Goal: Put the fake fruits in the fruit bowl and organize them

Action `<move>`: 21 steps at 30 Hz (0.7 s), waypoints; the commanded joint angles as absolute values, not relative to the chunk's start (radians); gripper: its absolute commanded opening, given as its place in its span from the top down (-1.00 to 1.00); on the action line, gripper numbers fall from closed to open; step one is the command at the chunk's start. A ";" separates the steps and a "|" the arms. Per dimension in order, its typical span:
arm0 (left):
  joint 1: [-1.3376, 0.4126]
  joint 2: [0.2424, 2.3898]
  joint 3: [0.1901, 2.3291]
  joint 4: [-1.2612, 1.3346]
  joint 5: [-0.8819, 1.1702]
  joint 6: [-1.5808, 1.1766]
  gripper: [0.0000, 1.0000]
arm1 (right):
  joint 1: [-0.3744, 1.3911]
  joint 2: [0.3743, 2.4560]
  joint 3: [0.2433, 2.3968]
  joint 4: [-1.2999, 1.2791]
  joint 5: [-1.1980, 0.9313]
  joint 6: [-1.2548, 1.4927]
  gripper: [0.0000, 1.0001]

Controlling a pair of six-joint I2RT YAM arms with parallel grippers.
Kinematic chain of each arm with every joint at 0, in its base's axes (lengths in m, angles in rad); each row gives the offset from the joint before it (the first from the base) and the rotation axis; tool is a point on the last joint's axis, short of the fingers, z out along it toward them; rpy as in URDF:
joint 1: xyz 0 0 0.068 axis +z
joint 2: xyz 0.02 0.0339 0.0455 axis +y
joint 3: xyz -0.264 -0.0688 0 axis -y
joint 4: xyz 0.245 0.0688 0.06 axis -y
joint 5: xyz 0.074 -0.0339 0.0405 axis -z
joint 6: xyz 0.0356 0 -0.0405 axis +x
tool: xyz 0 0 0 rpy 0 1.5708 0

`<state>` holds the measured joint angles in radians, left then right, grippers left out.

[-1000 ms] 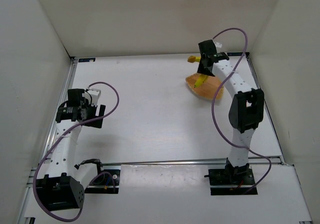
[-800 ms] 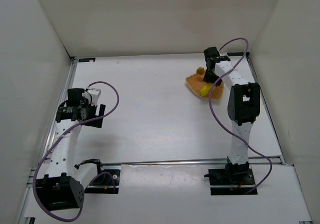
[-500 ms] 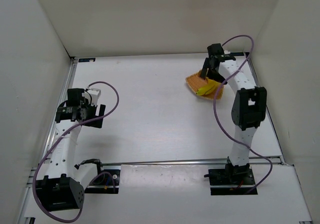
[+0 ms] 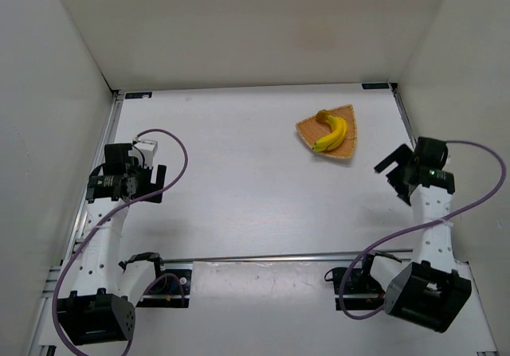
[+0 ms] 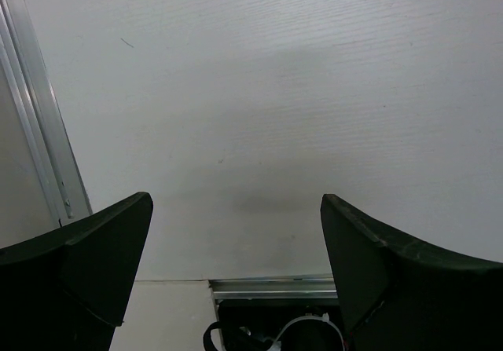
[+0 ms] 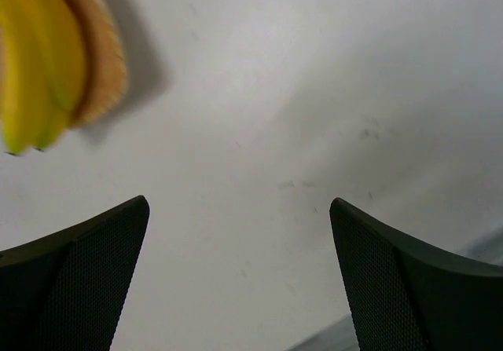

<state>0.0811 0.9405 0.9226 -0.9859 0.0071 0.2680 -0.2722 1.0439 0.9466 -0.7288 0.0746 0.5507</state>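
A curved yellow banana (image 4: 330,132) lies inside the tan woven fruit bowl (image 4: 347,150) at the back right of the table. In the right wrist view the banana (image 6: 35,76) and the bowl's rim (image 6: 98,68) show blurred at the top left. My right gripper (image 4: 394,165) hangs open near the right wall, well away from the bowl, with nothing between its fingers (image 6: 86,280). On the left side of the table my left gripper (image 4: 131,182) is open and empty, its fingers (image 5: 94,265) over bare tabletop.
White walls close in the table on the left, back and right. An aluminium rail (image 4: 303,256) runs across the near edge, and another (image 5: 39,139) runs along the left side. Purple cables (image 4: 179,153) loop off both arms.
My right gripper let go of the banana, which now lies in the bowl. The right arm pulled back from over the bowl toward the near right. The left arm barely shifted.
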 commanded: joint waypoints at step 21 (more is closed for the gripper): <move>0.077 0.911 0.896 -0.931 0.002 0.261 -1.00 | -0.285 0.801 0.785 -0.879 0.060 0.540 -1.00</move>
<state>0.0811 0.9363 0.8978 -0.9482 -0.0010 0.2615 -0.2813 0.8185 0.7723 -0.8673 0.0532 0.5652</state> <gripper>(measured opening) 0.991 0.996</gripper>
